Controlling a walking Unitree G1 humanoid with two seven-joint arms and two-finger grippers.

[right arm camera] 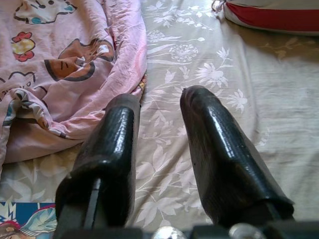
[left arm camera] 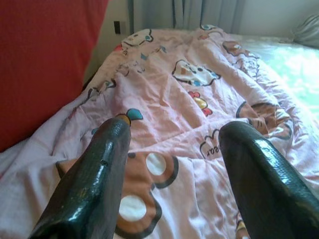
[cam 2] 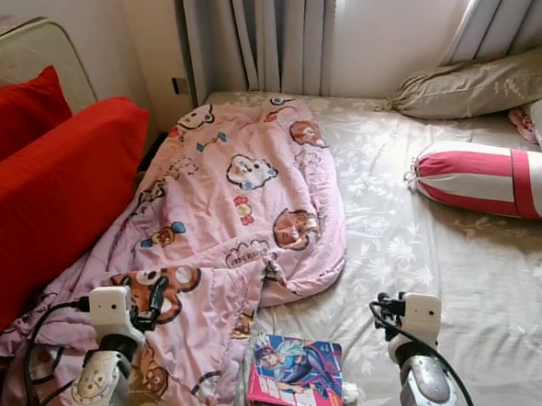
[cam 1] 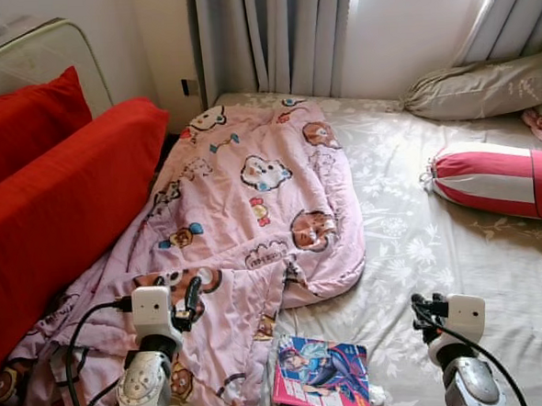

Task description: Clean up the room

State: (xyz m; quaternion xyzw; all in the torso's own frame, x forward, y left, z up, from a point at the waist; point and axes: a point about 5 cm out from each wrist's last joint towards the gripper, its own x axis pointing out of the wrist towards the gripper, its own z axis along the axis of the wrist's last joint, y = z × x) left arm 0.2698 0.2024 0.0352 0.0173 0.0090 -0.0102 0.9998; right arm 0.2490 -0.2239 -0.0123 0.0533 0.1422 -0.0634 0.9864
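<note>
A rumpled pink cartoon-print blanket (cam 1: 253,204) lies spread over the left half of the bed. A colourful comic book (cam 1: 321,375) rests flat on the sheet at the blanket's near edge. My left gripper (left arm camera: 174,134) hovers open above the blanket's near part, with nothing between its fingers. My right gripper (right arm camera: 159,99) is open above the bare floral sheet (right arm camera: 239,99), to the right of the book and just beside the blanket's edge.
Red cushions (cam 1: 59,197) lean against the headboard on the left. A red-and-white striped bolster (cam 1: 500,180) and a beige pillow (cam 1: 480,89) lie at the far right. Curtains (cam 1: 270,37) and a window stand behind the bed.
</note>
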